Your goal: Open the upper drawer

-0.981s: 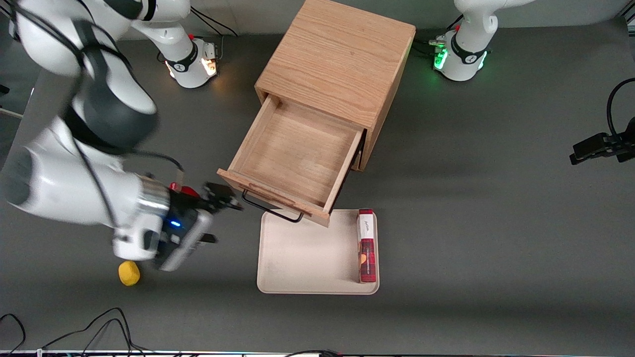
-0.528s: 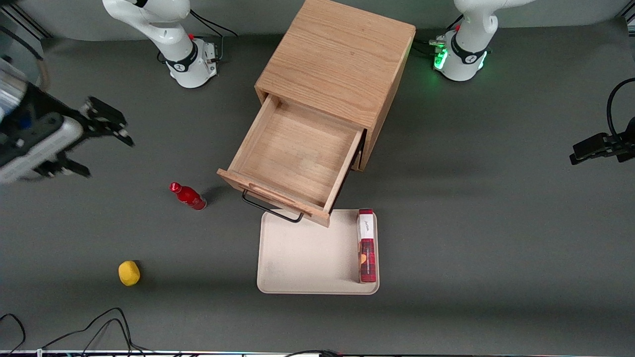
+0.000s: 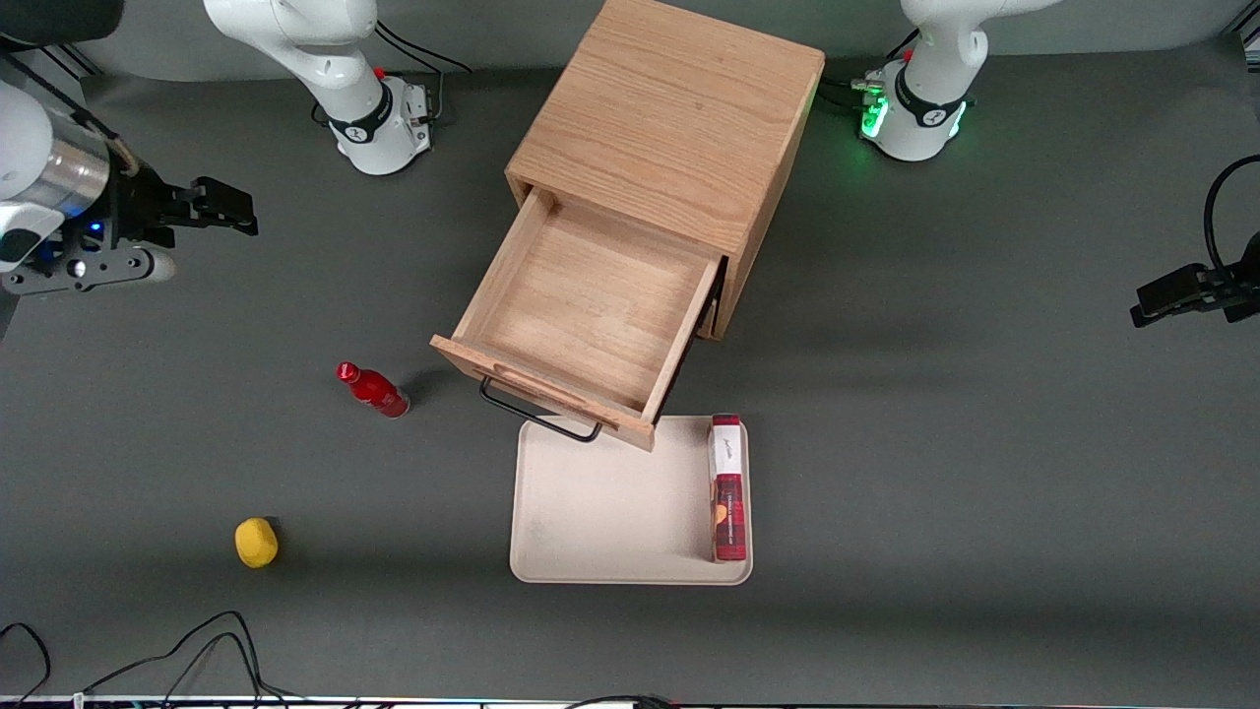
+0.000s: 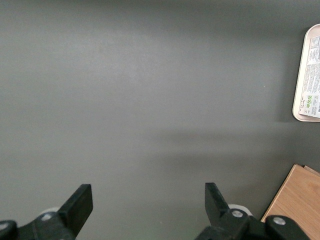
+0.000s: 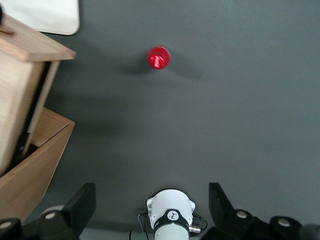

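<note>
The oak cabinet (image 3: 669, 118) stands mid-table. Its upper drawer (image 3: 591, 295) is pulled far out and shows a bare wooden inside. The thin black wire handle (image 3: 536, 414) hangs free on the drawer's front, over the edge of a tray. My gripper (image 3: 212, 212) is open and empty. It is raised well off the table at the working arm's end, far from the handle. In the right wrist view the gripper (image 5: 151, 192) has its fingers spread wide above bare table, with the drawer (image 5: 20, 85) off to one side. The lower drawer is hidden under the upper one.
A red bottle (image 3: 374, 391) stands beside the drawer front and also shows in the right wrist view (image 5: 159, 57). A yellow object (image 3: 256, 542) lies nearer the front camera. A beige tray (image 3: 610, 502) holds a red box (image 3: 726, 487). The working arm's base (image 3: 379, 128) stands beside the cabinet.
My gripper has moved from beside the drawer handle up and away toward the working arm's end of the table, uncovering the red bottle. The drawer has stayed pulled out.
</note>
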Tool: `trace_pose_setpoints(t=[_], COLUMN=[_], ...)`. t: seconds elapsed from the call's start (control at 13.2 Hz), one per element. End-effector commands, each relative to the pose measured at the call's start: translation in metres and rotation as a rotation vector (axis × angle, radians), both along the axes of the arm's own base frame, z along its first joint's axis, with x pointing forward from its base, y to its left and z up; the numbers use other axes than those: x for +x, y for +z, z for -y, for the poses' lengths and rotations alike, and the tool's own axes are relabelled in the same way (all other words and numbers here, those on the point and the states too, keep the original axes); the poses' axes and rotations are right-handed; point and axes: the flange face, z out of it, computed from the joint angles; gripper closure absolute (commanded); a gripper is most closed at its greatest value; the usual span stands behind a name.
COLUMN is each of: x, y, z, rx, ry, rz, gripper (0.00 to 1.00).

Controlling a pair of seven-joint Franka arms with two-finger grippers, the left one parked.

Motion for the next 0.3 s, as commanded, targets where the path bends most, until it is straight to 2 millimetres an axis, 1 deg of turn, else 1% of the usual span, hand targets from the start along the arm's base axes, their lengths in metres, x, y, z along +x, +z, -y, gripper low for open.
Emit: trace_pose_setpoints(t=[0.0,0.08,0.15,0.23], x=[-0.03,-0.022,-0.013,-0.012], y=[-0.004,0.004,0.007,0.008], z=[0.041,0.046,0.045,0.046], rx=[-0.02,-0.023,-0.023,-0.023], ry=[-0.086,-0.088,-0.1,-0.101], rz=[0.054,0.077,0.078,0.078], gripper=[0.0,0.0,0.0,0.0])
